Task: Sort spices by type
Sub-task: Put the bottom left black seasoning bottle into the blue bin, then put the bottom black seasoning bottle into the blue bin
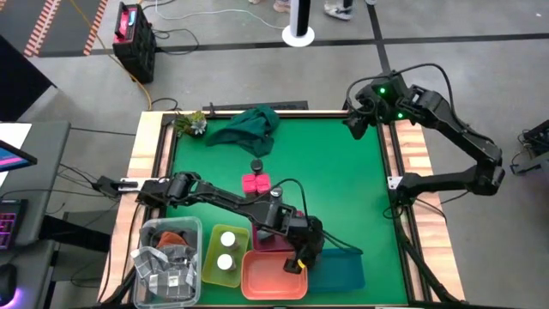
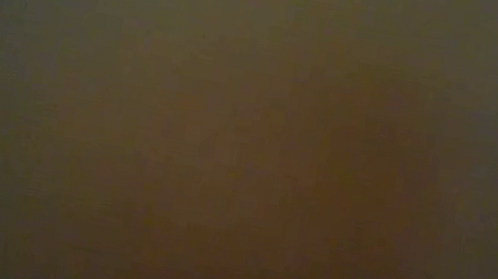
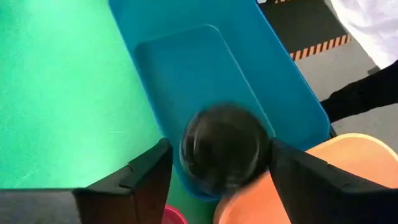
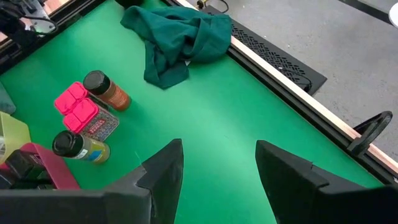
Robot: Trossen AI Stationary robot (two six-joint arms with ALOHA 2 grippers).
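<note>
A dark round jar (image 3: 224, 146), blurred, is over the near end of the blue tray (image 3: 186, 62), between the fingers of my left gripper (image 3: 217, 155). The gripper hangs over the blue and orange trays (image 1: 296, 262), slanting down. A gap shows between one finger (image 3: 152, 171) and the jar; the other finger (image 3: 298, 177) stands at the jar's edge. On the mat's middle lie bright pink blocks (image 4: 78, 109) and two dark-lidded jars (image 4: 106, 90) (image 4: 81, 146). Two white-lidded jars (image 1: 225, 253) stand in the yellow tray. My right gripper (image 4: 217, 155) hangs open over the far right corner (image 1: 354, 127), nothing between its fingers. My left gripper has the dark round jar between its two fingers, which slant down from the table's left. One finger stands clear of the jar's side; the other is at its edge (image 3: 268, 149). Whether it touches the jar I cannot tell.
The orange tray (image 1: 274, 275) and pink tray (image 1: 270, 236) lie beside the blue one. A clear box (image 1: 167, 257) with dark grey pieces stands near left. A dark green cloth (image 1: 249, 127) and a small plant (image 1: 190, 123) lie at the far edge. The low view is dark.
</note>
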